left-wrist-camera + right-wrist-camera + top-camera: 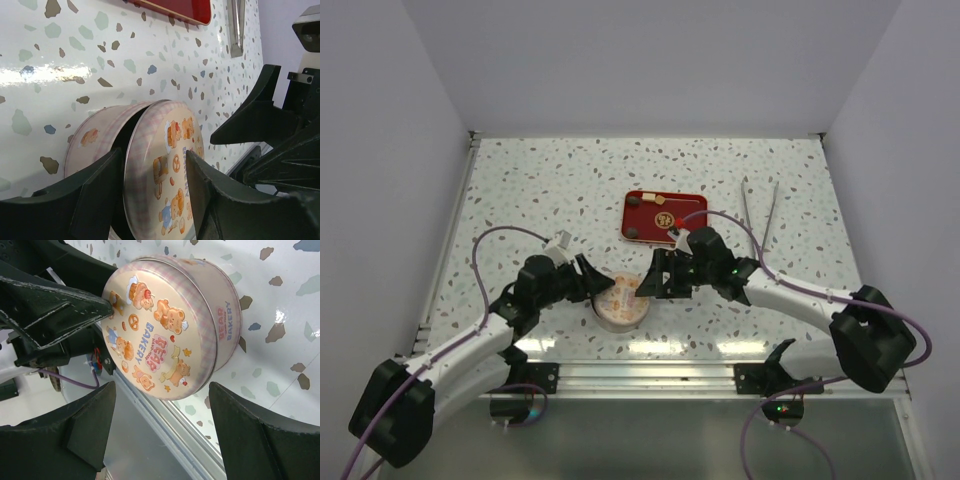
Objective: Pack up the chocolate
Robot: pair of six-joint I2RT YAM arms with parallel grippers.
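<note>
A round tin [620, 303] printed with bears stands near the table's front edge. My left gripper [597, 289] is partly open around the edge of its lid [165, 165], which is tilted up off the tin body [92, 137] and leaves a dark gap. My right gripper [649, 279] is open just right of the tin, its fingers wide apart around the lid [150, 335] without touching. Small dark chocolate pieces [635, 201] lie on the red tray [655, 228] behind. The tin's inside is hidden.
Metal tongs [761, 208] lie at the back right of the speckled table. The red tray also shows in the left wrist view [185, 9], and so do the tongs [235, 25]. A metal rail [650, 372] runs along the front edge.
</note>
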